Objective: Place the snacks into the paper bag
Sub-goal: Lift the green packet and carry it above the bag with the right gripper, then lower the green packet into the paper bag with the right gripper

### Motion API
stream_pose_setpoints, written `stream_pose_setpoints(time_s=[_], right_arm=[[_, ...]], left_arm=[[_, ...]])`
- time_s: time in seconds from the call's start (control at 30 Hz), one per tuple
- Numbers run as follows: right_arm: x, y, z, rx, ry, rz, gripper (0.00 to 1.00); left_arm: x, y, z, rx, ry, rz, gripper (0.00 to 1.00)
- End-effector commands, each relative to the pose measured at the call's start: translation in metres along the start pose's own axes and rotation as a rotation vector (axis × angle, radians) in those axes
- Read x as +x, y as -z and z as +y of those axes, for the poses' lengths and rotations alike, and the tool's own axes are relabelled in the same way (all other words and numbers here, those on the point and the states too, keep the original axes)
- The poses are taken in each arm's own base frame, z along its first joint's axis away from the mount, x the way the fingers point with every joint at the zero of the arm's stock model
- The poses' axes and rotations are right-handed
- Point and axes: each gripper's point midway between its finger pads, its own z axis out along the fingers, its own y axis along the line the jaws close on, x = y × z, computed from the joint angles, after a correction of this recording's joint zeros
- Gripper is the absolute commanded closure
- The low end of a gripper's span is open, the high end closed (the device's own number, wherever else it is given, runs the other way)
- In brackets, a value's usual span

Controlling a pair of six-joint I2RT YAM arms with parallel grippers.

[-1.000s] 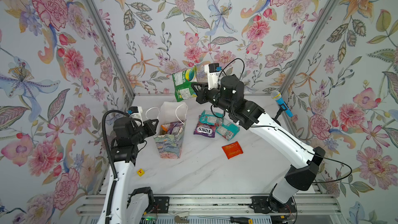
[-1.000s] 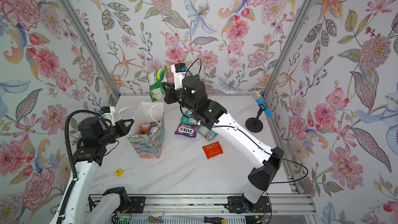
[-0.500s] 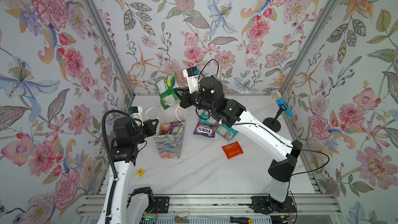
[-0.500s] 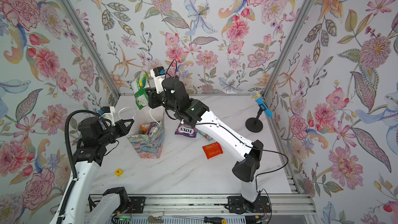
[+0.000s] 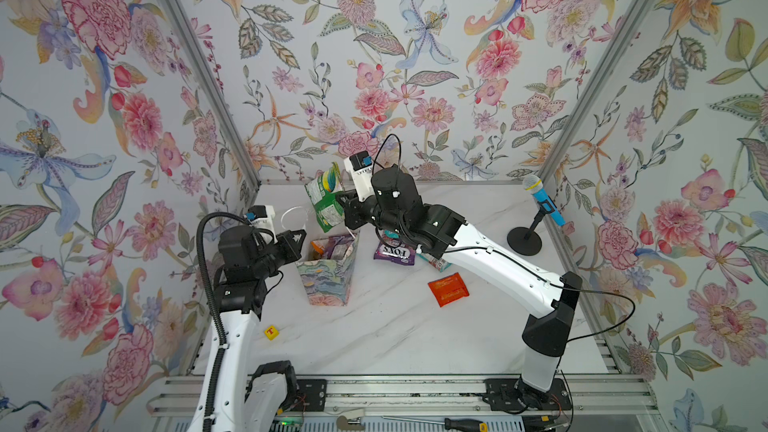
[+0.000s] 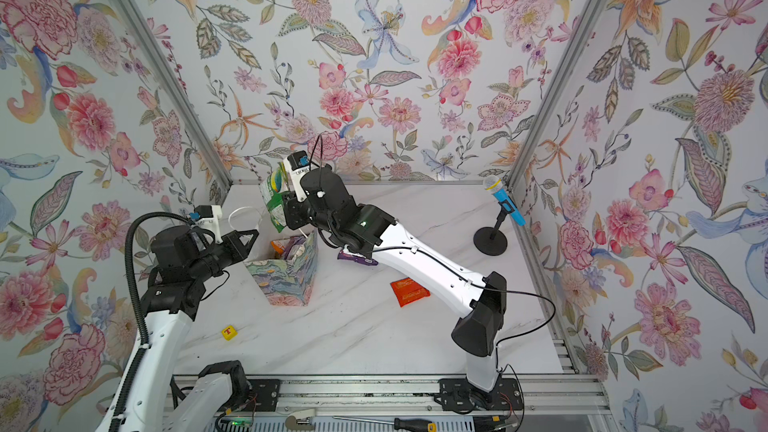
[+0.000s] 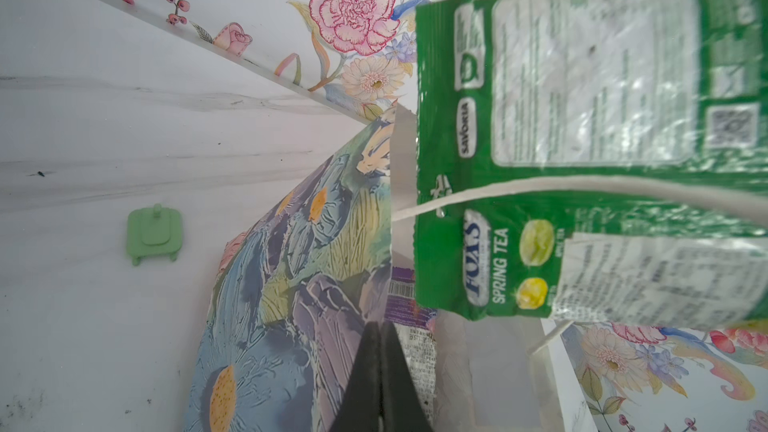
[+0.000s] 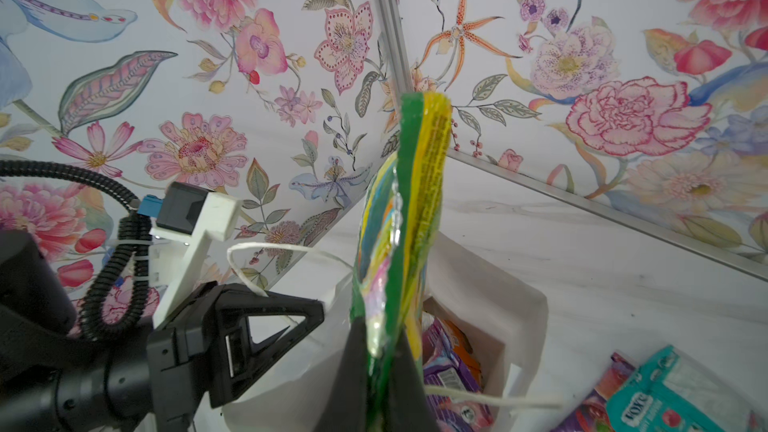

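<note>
My right arm stretches across the middle, elbow low. My right end effector (image 5: 341, 204) grips a green packet (image 5: 325, 201) upright, just above the far rim of the paper bag (image 5: 328, 282). My left end effector (image 5: 300, 238) is pinched shut on the bag's rim nearest my left arm. The bag stands on the surface (image 5: 395, 334) with packets inside. Bare marble lies in front, with a purple packet (image 5: 392, 252) and an orange sachet (image 5: 448, 289) off to its right.

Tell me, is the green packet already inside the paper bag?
Not yet: the green packet hangs above the open paper bag, gripped by the right end effector.
</note>
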Motion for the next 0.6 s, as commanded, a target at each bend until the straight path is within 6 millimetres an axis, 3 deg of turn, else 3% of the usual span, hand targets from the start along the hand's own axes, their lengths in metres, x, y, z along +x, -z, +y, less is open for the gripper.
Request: stream_pose_setpoints(time_s=[0.0,0.3,0.57], right_arm=[[-0.030,0.030,-0.001,0.018,0.003,-0.095,1.00],[-0.015,0.036,-0.008,0.037,-0.009,-0.068,1.00],[0.003,0.031,0.012,-0.087,0.042,0.037,1.00]], left_arm=[[-0.004,0.002,-0.011,0.045,-0.037,-0.017,0.97],[-0.005,0.002,-0.011,0.046,-0.037,-0.019,0.97],[-0.005,0.003,-0.012,0.044,-0.039,-0.019,0.97]])
